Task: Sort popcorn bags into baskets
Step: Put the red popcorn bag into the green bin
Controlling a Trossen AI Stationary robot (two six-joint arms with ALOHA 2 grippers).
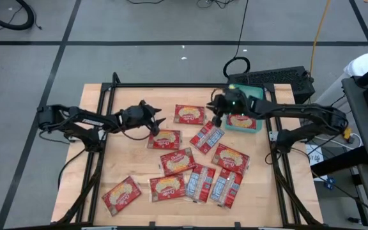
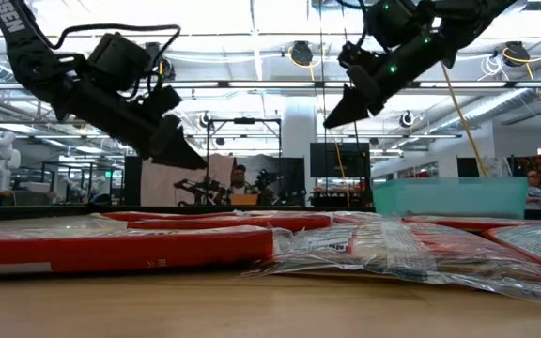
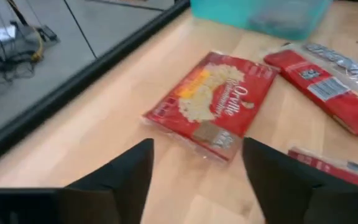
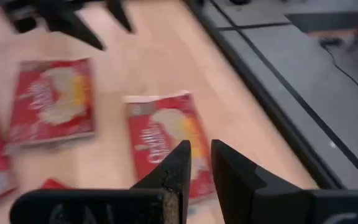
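Observation:
Several red popcorn bags lie flat on the wooden table. One bag lies in the teal basket at the far right. My left gripper hangs open above the table, clear of everything, its fingers pointing at a bag with a popcorn picture. My right gripper hovers between the basket and that same bag. Only a narrow gap shows between its fingertips, and nothing is in it. The low view shows both grippers well above the bags.
More bags fill the table's middle and near part, some with silvery panels, one alone at near left. A black box stands beyond the basket. A black frame borders the table. Bare wood lies at far left.

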